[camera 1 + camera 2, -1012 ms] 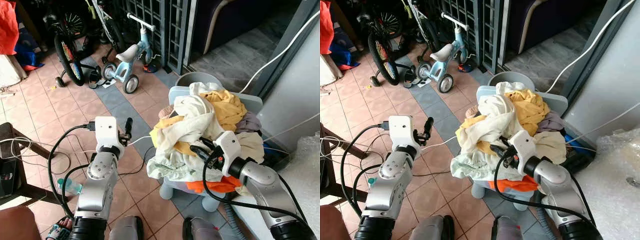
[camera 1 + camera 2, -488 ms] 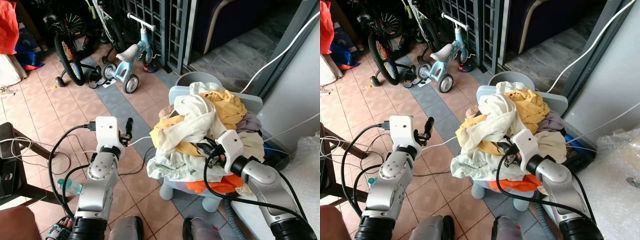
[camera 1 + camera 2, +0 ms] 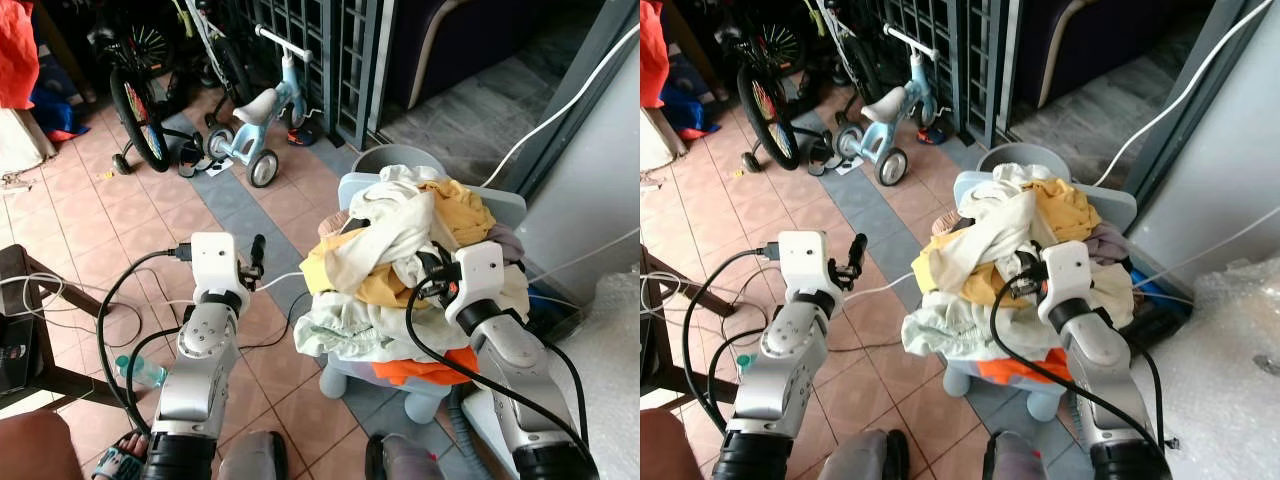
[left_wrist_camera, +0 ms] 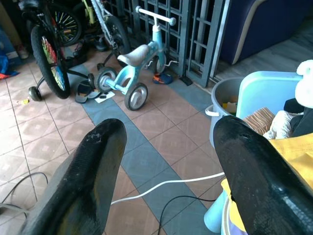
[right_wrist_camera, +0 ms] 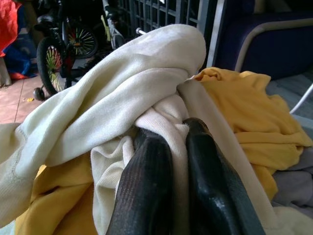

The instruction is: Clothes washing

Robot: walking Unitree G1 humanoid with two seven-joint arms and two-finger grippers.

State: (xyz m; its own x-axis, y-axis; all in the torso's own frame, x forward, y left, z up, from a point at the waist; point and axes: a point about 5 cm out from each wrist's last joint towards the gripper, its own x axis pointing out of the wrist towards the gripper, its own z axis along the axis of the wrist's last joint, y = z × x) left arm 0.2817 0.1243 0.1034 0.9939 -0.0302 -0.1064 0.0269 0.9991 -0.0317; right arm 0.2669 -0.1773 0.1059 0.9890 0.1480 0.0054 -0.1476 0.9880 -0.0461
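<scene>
A heap of clothes fills a light blue laundry basket [image 3: 511, 206] in front of me. On top lies a cream garment [image 3: 386, 233], with a yellow one [image 3: 463, 214] behind it. A pale green piece [image 3: 338, 336] and an orange piece [image 3: 432, 368] hang at the front. My right gripper [image 3: 433, 268] sits on the heap, shut on a fold of the cream garment [image 5: 122, 93], which bunches between its fingers [image 5: 149, 161]. My left gripper [image 3: 256, 250] is open over the tiled floor, left of the basket and apart from it, with nothing in it [image 4: 168, 132].
A grey bucket [image 3: 395, 157] stands behind the basket. A blue tricycle [image 3: 255, 110] and a bicycle [image 3: 135, 110] stand by a metal gate [image 3: 330, 50]. A white cable [image 4: 166, 185] crosses the floor. A wooden frame [image 3: 30, 330] and a bottle [image 3: 140, 372] are at the left.
My right gripper has moved up and to the right across the heap, dragging the cream garment with it so the cloth now bunches higher. The left arm has stayed still.
</scene>
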